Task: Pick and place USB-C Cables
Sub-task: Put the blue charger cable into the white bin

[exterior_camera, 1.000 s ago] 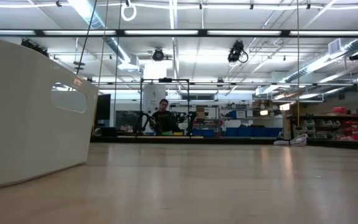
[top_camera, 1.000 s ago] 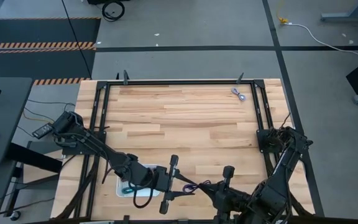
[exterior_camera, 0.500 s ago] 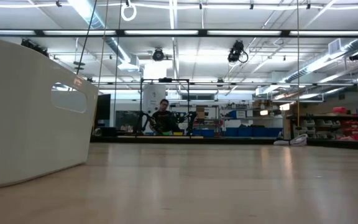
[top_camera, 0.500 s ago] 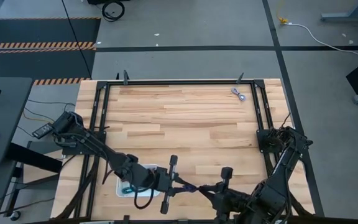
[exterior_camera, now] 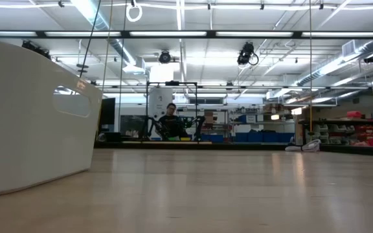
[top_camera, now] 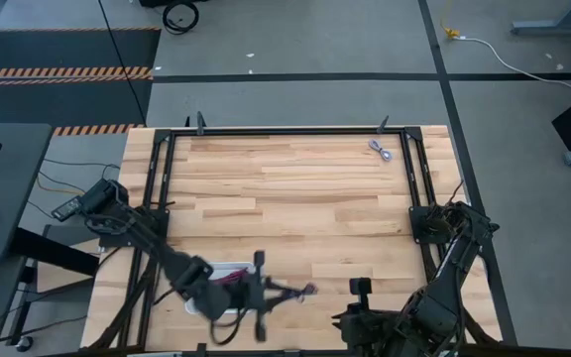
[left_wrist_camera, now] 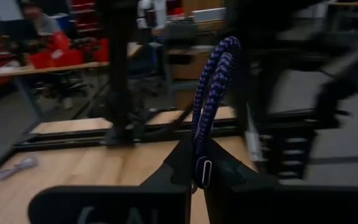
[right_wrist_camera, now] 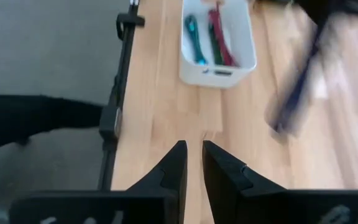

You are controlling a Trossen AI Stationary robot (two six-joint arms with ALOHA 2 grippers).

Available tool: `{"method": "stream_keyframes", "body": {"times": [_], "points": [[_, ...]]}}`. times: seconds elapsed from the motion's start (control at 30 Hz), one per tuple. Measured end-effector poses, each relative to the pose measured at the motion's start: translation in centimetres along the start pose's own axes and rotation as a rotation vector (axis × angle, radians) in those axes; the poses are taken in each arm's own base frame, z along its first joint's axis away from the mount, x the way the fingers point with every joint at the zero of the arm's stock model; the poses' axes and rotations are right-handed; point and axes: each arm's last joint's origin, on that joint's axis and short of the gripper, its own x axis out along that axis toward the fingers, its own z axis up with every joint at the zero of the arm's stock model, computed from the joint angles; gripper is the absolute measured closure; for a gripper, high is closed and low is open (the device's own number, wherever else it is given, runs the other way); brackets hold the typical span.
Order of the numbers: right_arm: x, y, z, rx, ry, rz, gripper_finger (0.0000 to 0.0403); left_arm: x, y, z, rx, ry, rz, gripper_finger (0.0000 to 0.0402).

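My left gripper (top_camera: pixel 272 292) is near the table's near edge, just right of the white tray (top_camera: pixel 228 268), and is shut on the purple cable (top_camera: pixel 295 291). My right gripper (top_camera: pixel 351 300) (right_wrist_camera: pixel 191 152) stands to the right of the cable's free end, touching nothing, with a narrow gap between its fingers. In the right wrist view the tray (right_wrist_camera: pixel 241 59) holds the teal cable (right_wrist_camera: pixel 193 31) and the dark red cable (right_wrist_camera: pixel 219 40). The silver-grey cable (top_camera: pixel 382 150) lies flat near the far right corner. I cannot make out the green cable. My left gripper (left_wrist_camera: pixel 197 180) pinches the purple cable bundle between its two fingers at the plug end (left_wrist_camera: pixel 200 167). The doubled loop (left_wrist_camera: pixel 219 62) sticks out past the fingertips. The fingers are level and point toward the table's right. The cable is lifted clear of the table.
The tray's white wall (exterior_camera: pixel 31 116) fills the left of the low view. A black frame (top_camera: pixel 285 130) runs around the wooden table top. Bare wood spreads across the middle and far half. A person sits in the room far behind the table.
The purple cable, which spanned between both grippers a second ago, is now only in my left gripper, and its free end hangs clear. My left gripper has drawn back toward the table's left and the tray. My right gripper has pulled slightly toward the near edge.
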Motion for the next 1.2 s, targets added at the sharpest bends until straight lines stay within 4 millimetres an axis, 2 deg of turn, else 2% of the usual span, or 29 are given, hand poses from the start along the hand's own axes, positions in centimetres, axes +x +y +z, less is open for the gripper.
{"method": "stream_keyframes", "body": {"times": [0.2, 0.33, 0.5, 0.67, 0.8, 0.9, 0.97, 1.1, 1.2], "points": [[-0.9, 0.7, -1.6, 0.020, 0.142, 0.069, 0.0346, -1.8, -1.5, -0.4, -0.013, 0.058, -0.044, 0.0382], [-1.8, 1.5, -2.6, -0.023, 0.165, 0.085, 0.0346, -3.7, -2.5, -1.8, -0.047, 0.319, -0.080, 0.0382], [-2.8, 2.4, -3.5, -0.050, 0.134, 0.090, 0.0346, -7.1, -1.3, -2.6, -0.082, 0.664, 0.085, 0.0382], [-3.6, 3.1, -4.2, -0.061, 0.124, 0.102, 0.0347, -8.4, -0.4, -2.0, -0.109, 0.803, 0.140, 0.0382], [-3.9, 3.4, -4.5, -0.041, 0.124, 0.108, 0.0347, -8.2, 0.7, -2.8, -0.207, 1.035, 0.146, 0.0382], [-4.0, 3.4, -4.6, 0.004, 0.126, 0.107, 0.0347, -7.9, 1.7, -4.5, -0.263, 1.283, 0.200, 0.0382], [-4.0, 3.5, -4.6, 0.033, 0.126, 0.107, 0.0347, -7.5, 2.1, -5.4, -0.271, 1.370, 0.198, 0.0382], [-4.4, 3.9, -5.0, 0.045, 0.125, 0.117, 0.0347, -6.5, 2.3, -6.5, -0.250, 1.408, 0.168, 0.0378], [-4.7, 4.1, -5.2, 0.038, 0.111, 0.116, 0.0347, -5.5, 2.2, -7.0, -0.222, 1.397, 0.123, 0.0358]]}}
